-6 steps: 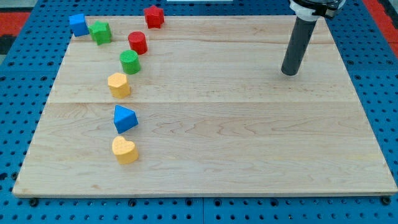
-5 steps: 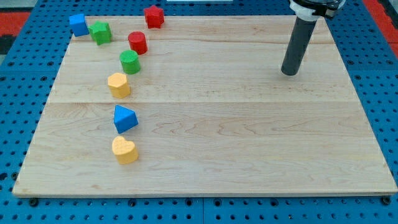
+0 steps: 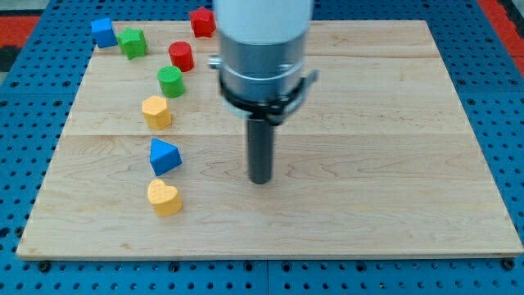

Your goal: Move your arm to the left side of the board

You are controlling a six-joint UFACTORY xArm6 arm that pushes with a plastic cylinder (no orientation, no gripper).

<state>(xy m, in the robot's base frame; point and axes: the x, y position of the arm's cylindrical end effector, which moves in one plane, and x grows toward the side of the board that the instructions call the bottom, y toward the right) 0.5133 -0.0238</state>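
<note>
My tip (image 3: pixel 260 180) rests on the wooden board (image 3: pixel 393 205) near its middle, right of the blue triangular block (image 3: pixel 164 156) and the yellow heart block (image 3: pixel 164 197). Up the view's left side stand a yellow block (image 3: pixel 155 111), a green cylinder (image 3: pixel 170 81), a red cylinder (image 3: pixel 181 56), a red block (image 3: pixel 201 20), a green block (image 3: pixel 131 42) and a blue block (image 3: pixel 103 32). My tip touches none of them. The arm's white and grey body (image 3: pixel 262 49) fills the view's top centre and hides part of the board behind it.
The board lies on a blue pegboard table (image 3: pixel 24 164). A red surface shows at the view's top corners (image 3: pixel 16 24).
My tip has moved from the board's upper right down and left to near the board's middle. The arm body now looms large in view. The blocks have not moved.
</note>
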